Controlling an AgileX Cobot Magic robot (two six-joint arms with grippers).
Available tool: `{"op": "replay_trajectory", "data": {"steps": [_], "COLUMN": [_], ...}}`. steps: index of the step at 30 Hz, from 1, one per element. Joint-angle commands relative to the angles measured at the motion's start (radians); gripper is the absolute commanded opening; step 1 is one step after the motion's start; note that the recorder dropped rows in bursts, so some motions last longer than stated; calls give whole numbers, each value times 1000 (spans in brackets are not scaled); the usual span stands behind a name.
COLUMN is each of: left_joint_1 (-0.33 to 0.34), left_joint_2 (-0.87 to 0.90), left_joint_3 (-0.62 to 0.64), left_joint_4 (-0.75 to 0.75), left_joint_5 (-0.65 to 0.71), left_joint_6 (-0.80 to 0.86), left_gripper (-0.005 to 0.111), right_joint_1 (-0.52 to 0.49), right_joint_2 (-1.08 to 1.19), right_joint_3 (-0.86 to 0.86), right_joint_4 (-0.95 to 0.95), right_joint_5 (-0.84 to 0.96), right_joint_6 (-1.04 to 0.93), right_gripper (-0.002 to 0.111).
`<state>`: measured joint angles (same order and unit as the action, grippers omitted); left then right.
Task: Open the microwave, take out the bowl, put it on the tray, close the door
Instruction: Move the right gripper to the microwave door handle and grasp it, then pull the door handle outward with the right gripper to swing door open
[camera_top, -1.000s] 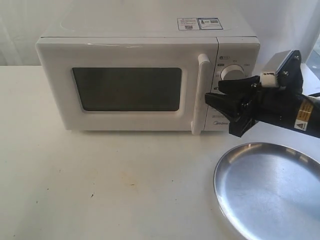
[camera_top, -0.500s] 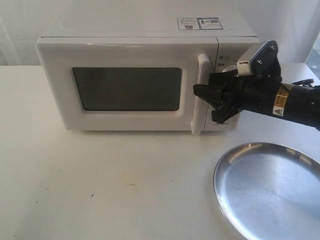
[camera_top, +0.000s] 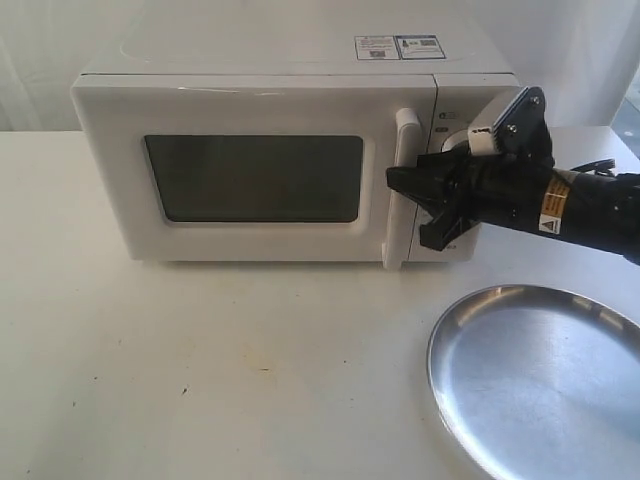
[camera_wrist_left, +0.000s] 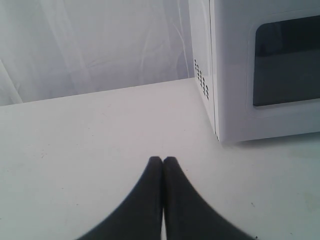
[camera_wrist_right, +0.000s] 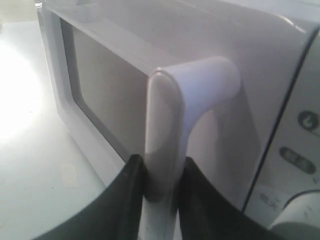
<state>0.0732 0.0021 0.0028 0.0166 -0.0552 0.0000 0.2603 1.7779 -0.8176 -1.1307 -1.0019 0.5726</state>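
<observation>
The white microwave (camera_top: 260, 90) stands at the back of the table with its door (camera_top: 250, 180) closed. Nothing shows through the dark window, so the bowl is hidden. My right gripper (camera_top: 405, 210) reaches in from the right and is at the vertical bar handle (camera_top: 403, 150). In the right wrist view the two black fingers (camera_wrist_right: 127, 190) press on both sides of the handle (camera_wrist_right: 165, 110), shut on it. The steel tray (camera_top: 540, 380) lies empty at the front right. My left gripper (camera_wrist_left: 163, 160) is shut on nothing, low over the table to the left of the microwave's side wall (camera_wrist_left: 202, 75).
The control panel with a round dial (camera_wrist_right: 300, 215) sits just right of the handle, partly hidden behind my right arm (camera_top: 580, 210). A white curtain (camera_wrist_left: 90, 45) hangs behind the table. The table edge lies past the tray at the right.
My right gripper has risen and moved left from beside the control panel onto the door handle, then settled there. The door has stayed closed.
</observation>
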Motion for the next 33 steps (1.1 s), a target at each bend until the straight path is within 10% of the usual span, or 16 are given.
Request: {"op": "replay_trajectory", "data": {"steps": [1, 18, 24, 33], "left_joint_1": [-4, -4, -4, -4], "left_joint_2": [-2, -2, -2, -2], "left_joint_3": [-3, -3, -3, -3], "left_joint_4": [-8, -8, -8, -8], "left_joint_5": [-4, -4, -4, -4], "left_joint_6": [0, 0, 0, 0], "left_gripper": [0, 0, 0, 0], "right_joint_1": [17, 17, 17, 17], "right_joint_2": [-14, -123, -143, -166], "right_joint_3": [1, 5, 5, 42], "right_joint_4": [-330, -584, -614, -614], "right_joint_5": [-219, -148, -146, -116], "right_joint_6": [-26, 340, 509, 582], "right_gripper": [0, 2, 49, 37]}}
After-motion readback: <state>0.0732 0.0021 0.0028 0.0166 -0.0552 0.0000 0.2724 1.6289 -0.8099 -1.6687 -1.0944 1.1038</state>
